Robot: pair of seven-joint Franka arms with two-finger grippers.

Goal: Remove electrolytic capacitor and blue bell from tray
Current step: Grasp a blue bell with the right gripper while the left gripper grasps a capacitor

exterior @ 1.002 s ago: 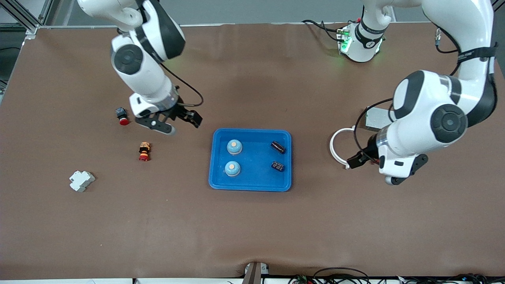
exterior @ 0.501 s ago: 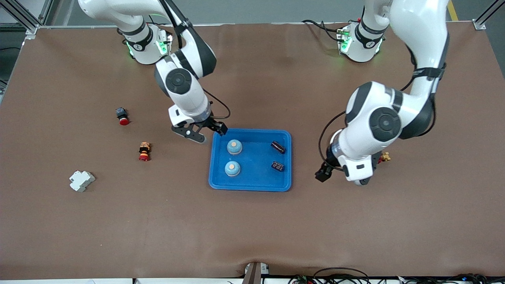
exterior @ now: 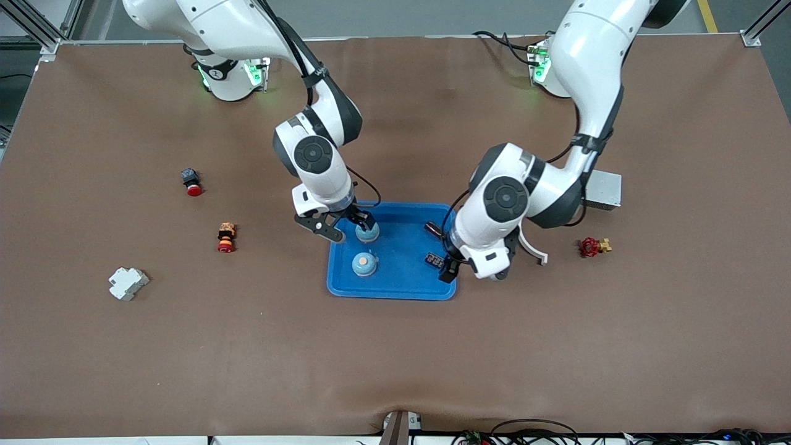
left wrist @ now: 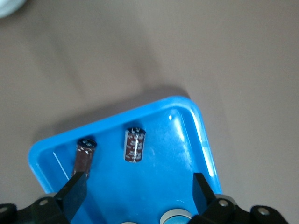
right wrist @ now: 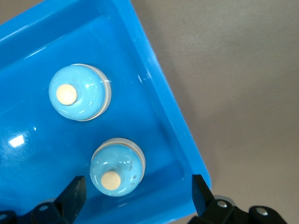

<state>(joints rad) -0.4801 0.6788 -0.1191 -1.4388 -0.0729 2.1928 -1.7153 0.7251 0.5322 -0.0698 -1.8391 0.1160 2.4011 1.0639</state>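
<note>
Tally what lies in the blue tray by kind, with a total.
Bells: 2, the bell farther from the front camera and the nearer bell.
Capacitors: 2, the farther capacitor and the nearer capacitor.
Total: 4, all in the blue tray.

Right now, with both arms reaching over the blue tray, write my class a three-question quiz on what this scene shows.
1. True or false: the blue tray holds two bells and two capacitors.
2. Which gripper is over the bell farther from the front camera? A) left gripper B) right gripper C) neither
3. Fill in: both grippers' fingers are ___.

Key:
1. True. The nearer bell also lies toward the right arm's end of the tray; the capacitors lie toward the left arm's end.
2. B. The right gripper is there; the left gripper is over the tray's capacitor end.
3. Open.
</note>
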